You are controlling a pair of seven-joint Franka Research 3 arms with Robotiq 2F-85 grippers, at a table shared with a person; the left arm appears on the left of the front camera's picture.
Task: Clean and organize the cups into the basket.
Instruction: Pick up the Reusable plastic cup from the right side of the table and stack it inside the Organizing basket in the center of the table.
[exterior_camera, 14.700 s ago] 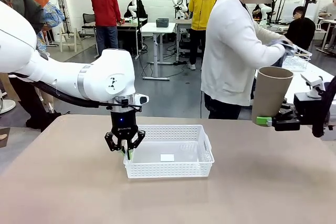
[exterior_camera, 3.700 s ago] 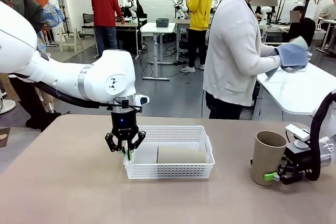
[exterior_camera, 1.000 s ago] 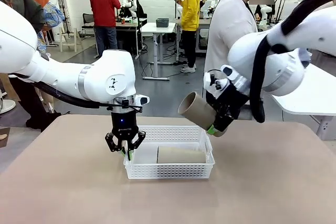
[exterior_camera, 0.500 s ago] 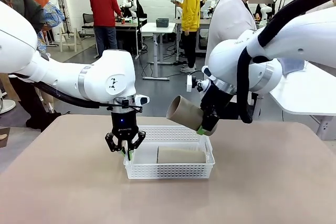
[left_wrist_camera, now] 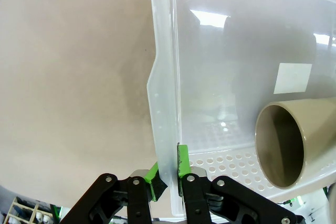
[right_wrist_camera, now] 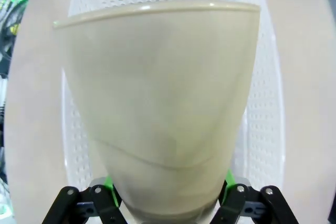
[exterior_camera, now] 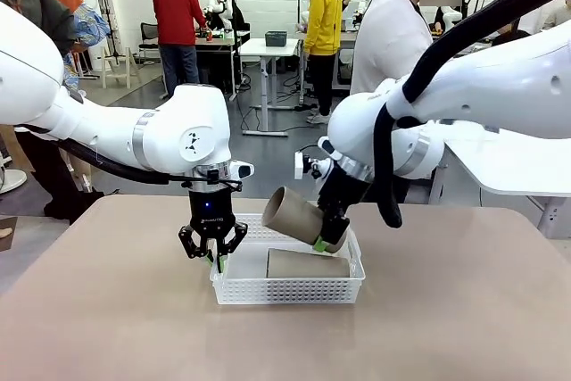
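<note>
Basket (exterior_camera: 287, 291), white with lattice walls, sits in the middle of the table (exterior_camera: 446, 318), long side toward the front camera. Left gripper (exterior_camera: 212, 254) points straight down at the basket's left short end. In the left wrist view its green pads (left_wrist_camera: 182, 167) straddle that end wall, one inside and one outside. The jaws are narrowed and pinching the rim.

Right gripper (exterior_camera: 326, 240) reaches in from the right and hangs over the basket's far right part. It carries the held cup (exterior_camera: 294, 218), tan, clamped at the narrow base end with a finger on each side. The held cup is tilted, its mouth toward picture left and a little up, with the body above the basket's rim. In the right wrist view it rises from between the fingers with the wide mouth rim at the top and the basket under it.

Second cup (exterior_camera: 308, 264), also tan, lies on its side inside the basket along the near wall. Its open mouth faces the left end, as the left wrist view shows. The held cup is just above it; I cannot tell whether they touch. A white square label (left_wrist_camera: 292, 78) is on the basket floor beside the second cup's mouth.

A person (exterior_camera: 393, 42) in a white top stands past the table's far edge, behind the right arm.
</note>
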